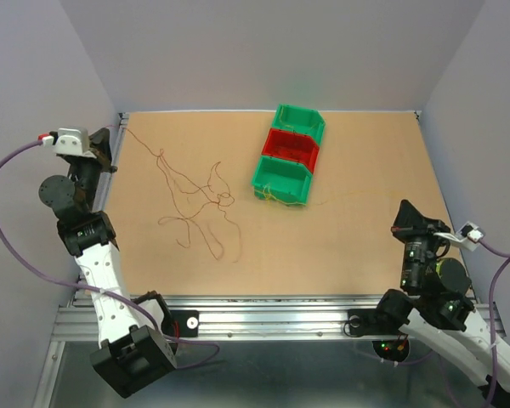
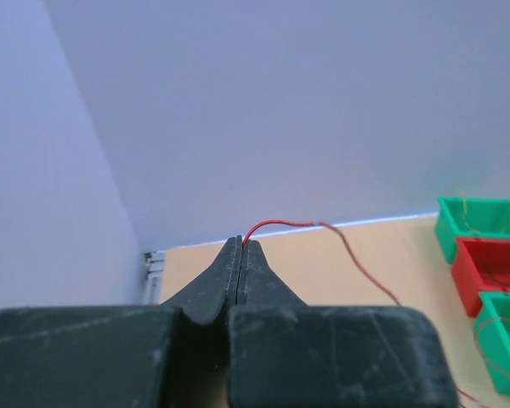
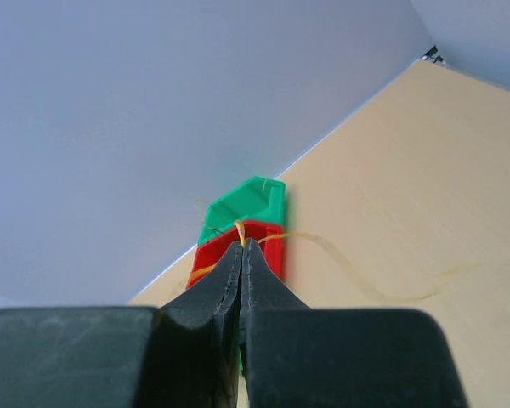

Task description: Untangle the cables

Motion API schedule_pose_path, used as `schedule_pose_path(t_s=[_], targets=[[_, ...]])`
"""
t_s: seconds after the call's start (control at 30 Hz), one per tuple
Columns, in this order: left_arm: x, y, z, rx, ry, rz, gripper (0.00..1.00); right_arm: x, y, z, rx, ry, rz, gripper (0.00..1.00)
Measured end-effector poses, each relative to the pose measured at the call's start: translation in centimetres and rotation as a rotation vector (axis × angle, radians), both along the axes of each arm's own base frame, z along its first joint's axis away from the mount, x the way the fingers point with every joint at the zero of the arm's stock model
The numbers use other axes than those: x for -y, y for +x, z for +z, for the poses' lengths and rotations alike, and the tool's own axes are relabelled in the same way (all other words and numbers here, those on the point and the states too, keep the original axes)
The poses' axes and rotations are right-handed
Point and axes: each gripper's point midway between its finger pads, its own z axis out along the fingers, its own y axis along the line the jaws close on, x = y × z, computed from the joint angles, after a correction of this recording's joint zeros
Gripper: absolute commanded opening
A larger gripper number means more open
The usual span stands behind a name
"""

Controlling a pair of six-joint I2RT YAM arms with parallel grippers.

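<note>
Separating strands, you hold a reddish cable (image 2: 280, 223) clamped in the left claw (image 2: 241, 246) at the far-left corner of the desk (image 1: 357, 255) and a yellowish cable (image 3: 299, 237) pinched in the right claw (image 3: 242, 246), while the knot (image 1: 206, 202) lies mid-desk, so next likely draw outward gently.

We see curly cables (image 1: 200, 204) tangled on our tan table (image 1: 365, 255), one strand running to our left gripper (image 1: 109, 151), far green bin (image 1: 300, 124), red bin (image 1: 291, 146), near green bin (image 1: 280, 180) in a touching row, right gripper (image 1: 408, 217) at right edge.

Matt wooden table (image 1: 365, 170), thin wire cables (image 1: 222, 199)
</note>
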Motion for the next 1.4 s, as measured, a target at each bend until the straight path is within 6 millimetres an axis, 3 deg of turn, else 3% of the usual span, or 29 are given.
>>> schedule_pose_path(t_s=[0.1, 0.23, 0.33, 0.47, 0.6, 0.67, 0.7, 0.87, 0.97, 1.1, 1.17, 1.4], targets=[[-1.5, -0.5, 1.5, 0.023, -0.015, 0.049, 0.0, 0.3, -0.2, 0.1, 0.006, 0.012, -0.007, 0.01], [-0.4, -0.5, 1.6, 0.018, -0.032, -0.032, 0.0, -0.3, 0.5, -0.5, -0.03, -0.029, -0.013, 0.01], [0.5, 0.5, 0.3, -0.025, -0.065, -0.121, 0.0, -1.6, 1.5, -1.1, -0.084, -0.109, -0.001, 0.0], [1.3, 1.2, -2.9, -0.098, -0.108, -0.179, 0.0, -4.0, 3.4, -1.0, -0.167, -0.229, 0.011, 0.01], [2.8, 0.8, -4.4, -0.109, -0.08, -0.22, 0.48, -6.9, 5.3, -1.2, -0.226, -0.324, 0.064, 0.01], [4.3, 0.5, -4.7, -0.099, -0.037, -0.264, 0.66, -8.0, 5.8, -1.4, -0.234, -0.347, 0.105, 0.01], [5.4, 0.3, -4.9, -0.094, -0.018, -0.293, 0.7, -8.6, 5.9, -1.1, -0.23, -0.35, 0.132, 0.01], [10.2, -0.2, -6.9, -0.093, 0.091, -0.459, 0.81, -10.5, 5.8, 2.6, -0.152, -0.309, 0.237, 0.01], [13.7, 0.3, -9.1, -0.13, 0.134, -0.582, 0.81, -11.3, 5.7, 5.5, -0.099, -0.28, 0.28, 0.01], [16.8, 0.8, -12.6, -0.209, 0.173, -0.672, 0.82, -12.2, 5.5, 10.0, -0.023, -0.251, 0.323, 0.01], [18.2, 0.6, -13.5, -0.224, 0.194, -0.71, 0.81, -12.6, 5.6, 11.3, -0.004, -0.249, 0.335, 0.01], [26.0, -3.2, -14.2, -0.142, 0.337, -0.941, 0.84, -14.7, 6.3, 15.8, 0.054, -0.246, 0.387, 0.01]])
